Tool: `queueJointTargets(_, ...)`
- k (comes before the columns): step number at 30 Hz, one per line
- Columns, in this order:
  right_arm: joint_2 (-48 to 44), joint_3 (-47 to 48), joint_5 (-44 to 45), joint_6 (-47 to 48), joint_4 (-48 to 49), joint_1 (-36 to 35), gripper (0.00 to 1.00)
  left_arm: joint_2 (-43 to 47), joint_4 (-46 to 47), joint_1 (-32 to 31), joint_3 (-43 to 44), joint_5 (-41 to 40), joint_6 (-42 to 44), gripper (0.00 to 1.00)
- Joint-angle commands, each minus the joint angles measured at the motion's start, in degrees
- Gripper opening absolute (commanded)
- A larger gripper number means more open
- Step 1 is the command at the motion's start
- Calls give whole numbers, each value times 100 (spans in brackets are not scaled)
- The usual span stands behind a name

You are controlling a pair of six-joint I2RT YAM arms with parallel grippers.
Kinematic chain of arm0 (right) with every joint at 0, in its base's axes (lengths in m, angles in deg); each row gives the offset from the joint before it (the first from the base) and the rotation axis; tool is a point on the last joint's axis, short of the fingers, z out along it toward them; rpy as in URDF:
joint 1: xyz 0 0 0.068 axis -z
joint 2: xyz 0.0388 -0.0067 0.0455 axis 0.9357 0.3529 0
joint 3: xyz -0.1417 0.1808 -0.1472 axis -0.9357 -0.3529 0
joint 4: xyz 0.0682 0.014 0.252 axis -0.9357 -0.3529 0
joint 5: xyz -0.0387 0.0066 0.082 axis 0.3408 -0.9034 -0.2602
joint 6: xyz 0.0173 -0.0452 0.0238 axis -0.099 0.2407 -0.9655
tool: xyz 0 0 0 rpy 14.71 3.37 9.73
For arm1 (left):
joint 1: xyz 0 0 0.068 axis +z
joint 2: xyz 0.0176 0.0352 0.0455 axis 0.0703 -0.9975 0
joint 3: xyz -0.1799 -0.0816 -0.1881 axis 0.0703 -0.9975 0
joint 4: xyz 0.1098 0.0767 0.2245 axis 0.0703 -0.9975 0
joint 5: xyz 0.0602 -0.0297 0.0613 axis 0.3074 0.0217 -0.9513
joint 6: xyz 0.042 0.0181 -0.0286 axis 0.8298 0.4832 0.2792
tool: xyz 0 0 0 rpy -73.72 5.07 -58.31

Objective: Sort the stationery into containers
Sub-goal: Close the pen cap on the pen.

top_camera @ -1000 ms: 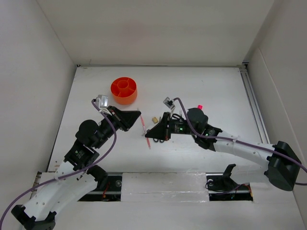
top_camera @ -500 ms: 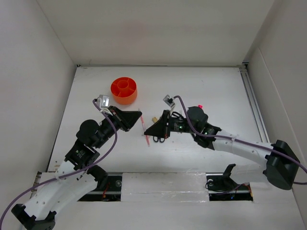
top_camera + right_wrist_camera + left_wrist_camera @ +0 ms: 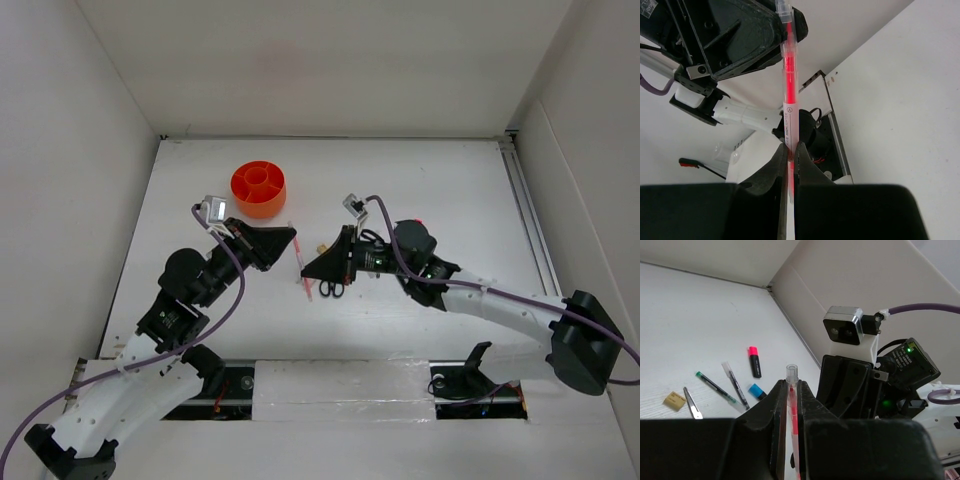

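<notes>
- Table: is bearing the tub and the loose stationery, with both arms reaching over its middle.
- Orange tub: is standing at the far left, well apart from the pen.
- Left gripper: is clenching one end of the pink pen, a finger lying against each side.
- Right gripper: is grasping the same pen at its other end.
- Scissors: are lying just beside the right gripper.
- Pink-capped marker: is lying near two slim pens.

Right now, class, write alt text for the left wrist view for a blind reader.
A pink pen stands between the left gripper's fingers, the right arm's camera just beyond. On the white table lie two slim pens, a pink-capped marker and a tan eraser.
</notes>
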Motion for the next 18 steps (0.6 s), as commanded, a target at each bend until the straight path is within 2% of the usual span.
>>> queueJointTargets(1,-39,30,95,-247,1084,157,0,31,36,-12,-38,350,111,0)
queueJointTargets(8,171,-85,209,-494,1929,157,0,-143,150,-12,-196,604,111,0)
queueJointTargets(13,303,214,209,-144,1289,157,0,-504,-8,-12,41,807,164,0)
queueJointTargets(18,251,214,95,-143,1288,270,0,-750,-323,-12,216,807,269,0)
